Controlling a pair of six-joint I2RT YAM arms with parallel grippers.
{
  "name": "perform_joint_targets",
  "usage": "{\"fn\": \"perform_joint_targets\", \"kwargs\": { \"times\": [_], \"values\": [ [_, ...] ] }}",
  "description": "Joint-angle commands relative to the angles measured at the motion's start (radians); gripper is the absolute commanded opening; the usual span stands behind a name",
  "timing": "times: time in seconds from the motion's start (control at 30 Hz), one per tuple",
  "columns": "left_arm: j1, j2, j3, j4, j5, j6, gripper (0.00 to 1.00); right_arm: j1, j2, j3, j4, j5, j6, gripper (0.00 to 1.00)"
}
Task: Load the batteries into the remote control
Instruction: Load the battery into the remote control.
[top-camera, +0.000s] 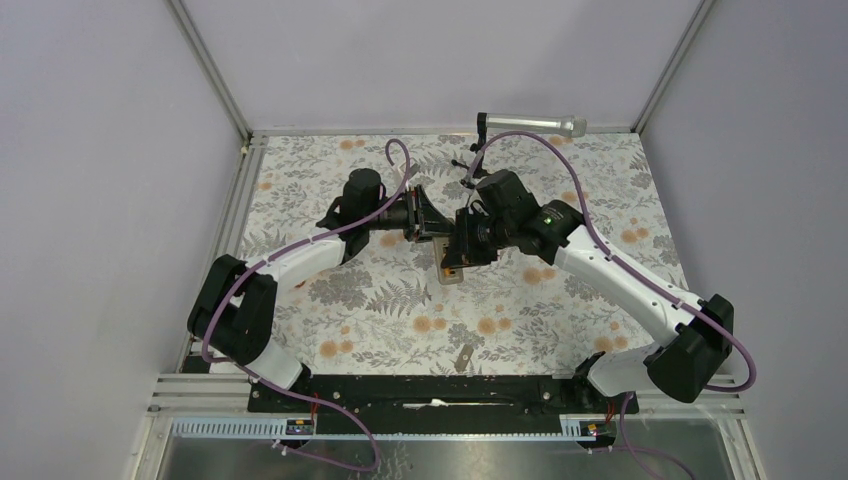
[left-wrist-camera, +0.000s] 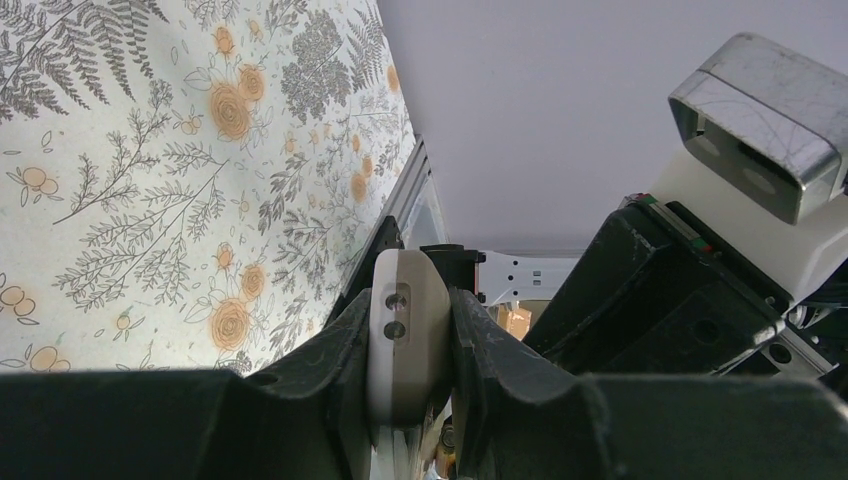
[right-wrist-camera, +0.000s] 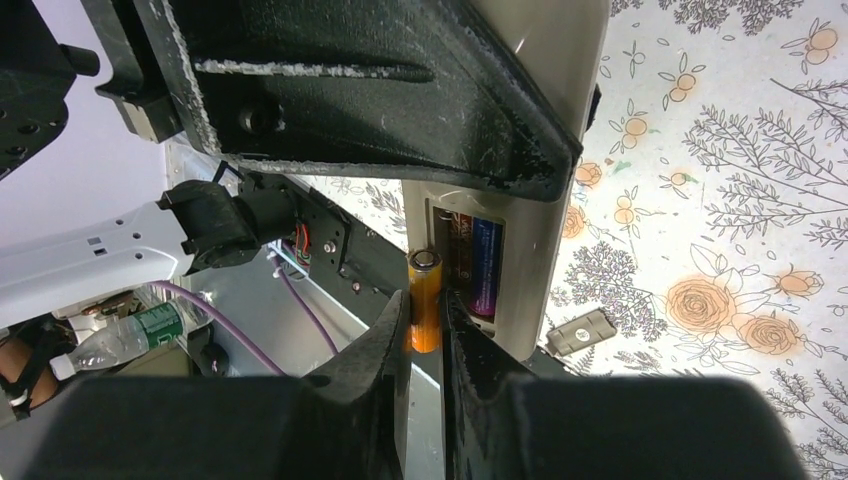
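My left gripper (top-camera: 428, 222) is shut on the white remote control (top-camera: 451, 270) and holds it above the table's middle. In the left wrist view its end (left-wrist-camera: 408, 325) sits between my fingers (left-wrist-camera: 408, 355). The right wrist view shows the remote's tan back (right-wrist-camera: 525, 285) with its open recess. The dark purple battery (right-wrist-camera: 486, 265) lies in the recess. My right gripper (right-wrist-camera: 427, 322) is shut on the orange battery (right-wrist-camera: 425, 298), held at the recess's left edge beside the purple one. In the top view my right gripper (top-camera: 464, 243) meets the remote.
A small grey battery cover (right-wrist-camera: 580, 332) lies on the floral tablecloth, also in the top view (top-camera: 463, 357) near the front. A silver microphone on a black stand (top-camera: 530, 124) is at the back edge. My left gripper's finger (right-wrist-camera: 350, 90) crosses above the recess.
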Motion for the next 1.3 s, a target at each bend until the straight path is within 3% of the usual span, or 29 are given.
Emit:
{"fn": "perform_joint_targets", "kwargs": {
  "times": [0.0,0.87,1.27],
  "values": [
    [-0.003,-0.025,0.01,0.117,0.034,-0.048,0.0,0.009,0.015,0.039,-0.027,0.065,0.003,0.12],
    [-0.002,-0.024,0.007,0.057,0.027,-0.001,0.0,0.009,0.02,0.07,-0.075,0.098,-0.018,0.09],
    [-0.003,-0.024,0.024,0.072,0.032,-0.032,0.0,0.009,0.046,0.083,-0.046,0.061,-0.02,0.26]
  ]
}}
